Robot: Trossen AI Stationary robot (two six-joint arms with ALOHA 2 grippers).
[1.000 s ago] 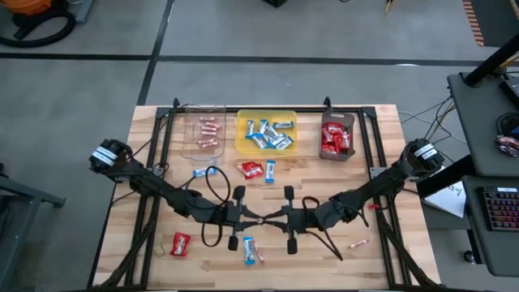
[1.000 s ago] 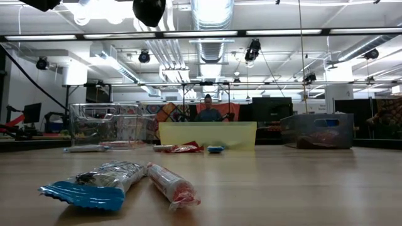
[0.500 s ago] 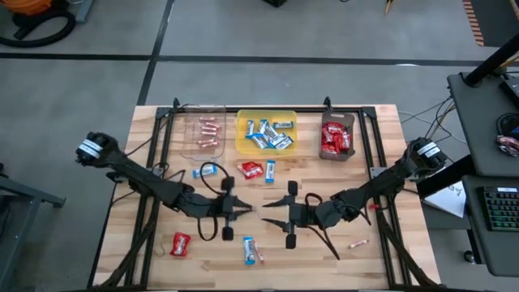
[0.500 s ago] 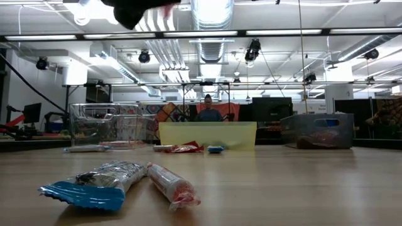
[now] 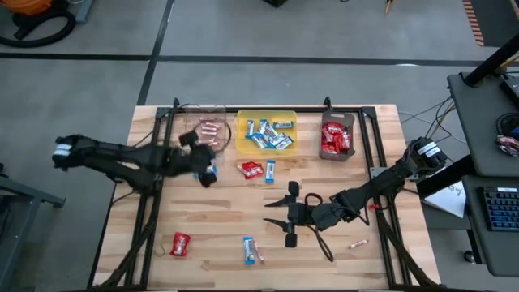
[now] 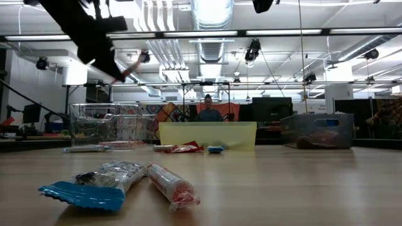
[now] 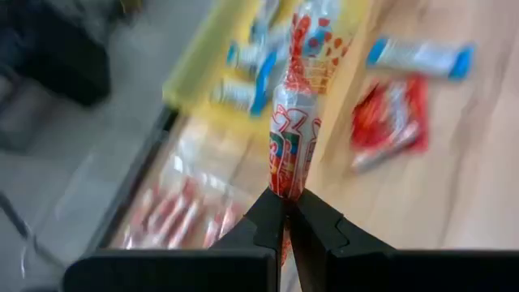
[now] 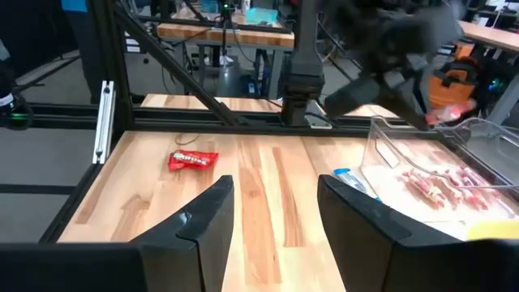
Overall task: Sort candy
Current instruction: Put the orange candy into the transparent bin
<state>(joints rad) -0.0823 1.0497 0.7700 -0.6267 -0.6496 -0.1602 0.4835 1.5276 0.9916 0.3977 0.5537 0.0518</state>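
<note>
Overhead, the left gripper point(image 5: 204, 165) sits beside the clear tray point(image 5: 203, 137); the right gripper point(image 5: 277, 212) spreads empty at mid-table. Left wrist: fingers point(image 7: 272, 219) pinch a pinkish stick candy point(image 7: 292, 139) upright, above tray and table.

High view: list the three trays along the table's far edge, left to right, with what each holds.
Clear tray with pinkish sticks → yellow tray with blue-and-white bars → dark tray with red packets.
</note>
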